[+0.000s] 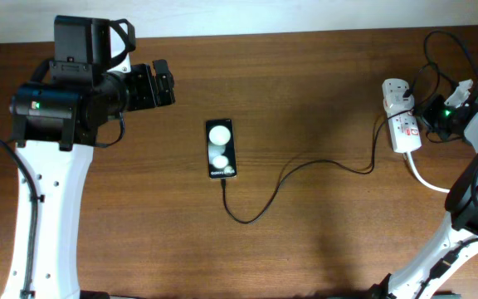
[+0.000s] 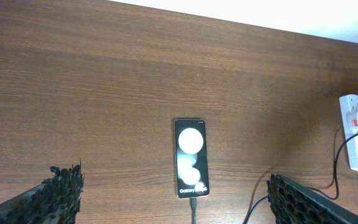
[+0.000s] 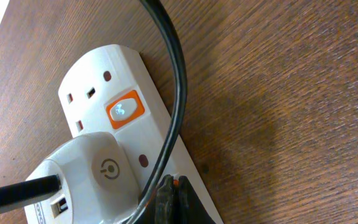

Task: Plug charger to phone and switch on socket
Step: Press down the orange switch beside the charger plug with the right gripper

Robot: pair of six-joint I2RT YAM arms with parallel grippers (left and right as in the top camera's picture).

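Note:
The black phone (image 1: 221, 149) lies flat mid-table, two white round shapes on its face. It also shows in the left wrist view (image 2: 191, 158). The thin black charger cable (image 1: 305, 166) has its tip in the phone's near end (image 2: 192, 202) and runs right to a white adapter (image 3: 98, 174) in the white socket strip (image 1: 401, 120). My left gripper (image 2: 176, 199) is open and empty, held above the table left of the phone (image 1: 160, 83). My right gripper (image 3: 171, 193) is shut, its tips on an orange switch of the strip (image 3: 135, 68), next to the adapter.
A second orange switch (image 3: 125, 110) sits further along the strip. A thick white cord (image 1: 426, 178) leaves the strip toward the right arm's base. The black cable (image 3: 173, 106) arcs over the strip. The table's far edge meets a white wall (image 2: 291, 12).

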